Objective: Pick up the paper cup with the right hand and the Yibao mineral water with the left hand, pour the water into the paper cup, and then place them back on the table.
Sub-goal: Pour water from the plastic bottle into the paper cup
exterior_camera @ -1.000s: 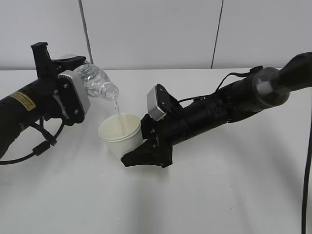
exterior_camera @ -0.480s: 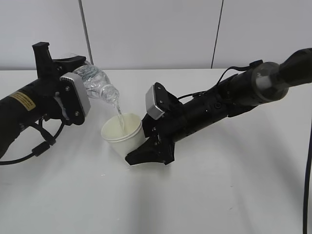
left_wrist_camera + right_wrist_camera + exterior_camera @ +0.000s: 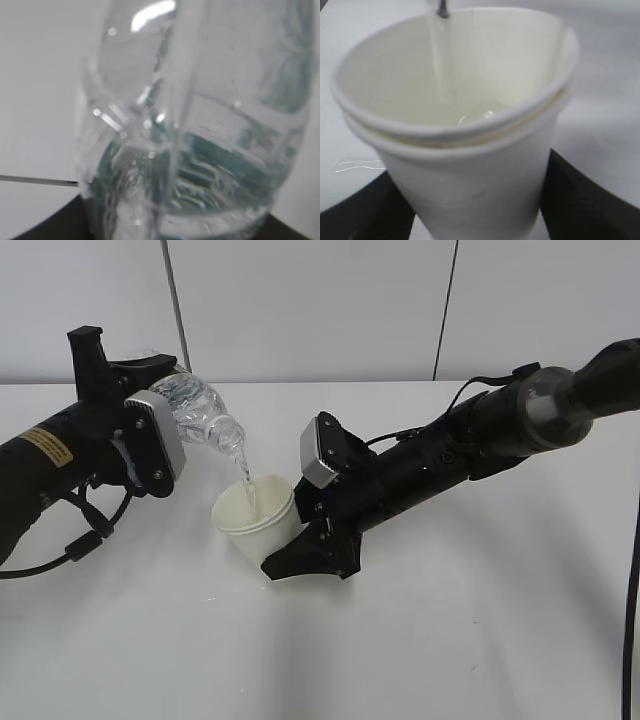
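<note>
The table [image 3: 470, 640] lies bare and white in front of and to the right of both arms, and its far edge meets the grey wall behind them. The left hand [image 3: 150, 445] comes in from the left side, the right hand [image 3: 310, 540] slants down from the upper right, and the two meet near the middle, leaving wide room on the near side.

The Yibao mineral water [image 3: 200, 415] is clamped in the left tool, off the table. Its long axis is tipped down to the right, the open mouth lower than the base and just above the cup's rim. A thin stream of water runs from the mouth into the cup. In the left wrist view the bottle [image 3: 195, 130] fills the frame, water sloshing inside.

The paper cup [image 3: 255, 520] is clamped in the right tool, its black fingers [image 3: 580, 200] pressing both sides of the wall. It leans, mouth turned up and to the left toward the bottle. In the right wrist view the cup [image 3: 470, 165] shows a doubled rim, with a little water pooled at the bottom. Whether its base touches the table I cannot tell.
</note>
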Tool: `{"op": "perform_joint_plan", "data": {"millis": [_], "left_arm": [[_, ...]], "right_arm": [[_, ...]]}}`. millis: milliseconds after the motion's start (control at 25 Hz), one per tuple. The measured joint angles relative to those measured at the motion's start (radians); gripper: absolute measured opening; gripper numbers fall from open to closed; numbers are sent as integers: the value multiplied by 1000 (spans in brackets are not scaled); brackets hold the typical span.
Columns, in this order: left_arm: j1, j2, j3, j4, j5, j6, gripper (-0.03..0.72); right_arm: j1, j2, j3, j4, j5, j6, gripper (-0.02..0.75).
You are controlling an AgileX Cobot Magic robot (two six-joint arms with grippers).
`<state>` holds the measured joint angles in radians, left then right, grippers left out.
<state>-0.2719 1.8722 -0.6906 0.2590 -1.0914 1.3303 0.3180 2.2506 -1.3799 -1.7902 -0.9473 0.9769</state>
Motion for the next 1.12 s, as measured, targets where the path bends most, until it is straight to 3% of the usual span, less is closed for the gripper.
{"op": "perform_joint_plan", "data": {"millis": [1120], "left_arm": [[0, 0, 0, -1, -2, 33, 321]], "right_arm": [[0, 0, 0, 0, 2, 0, 538]]}}
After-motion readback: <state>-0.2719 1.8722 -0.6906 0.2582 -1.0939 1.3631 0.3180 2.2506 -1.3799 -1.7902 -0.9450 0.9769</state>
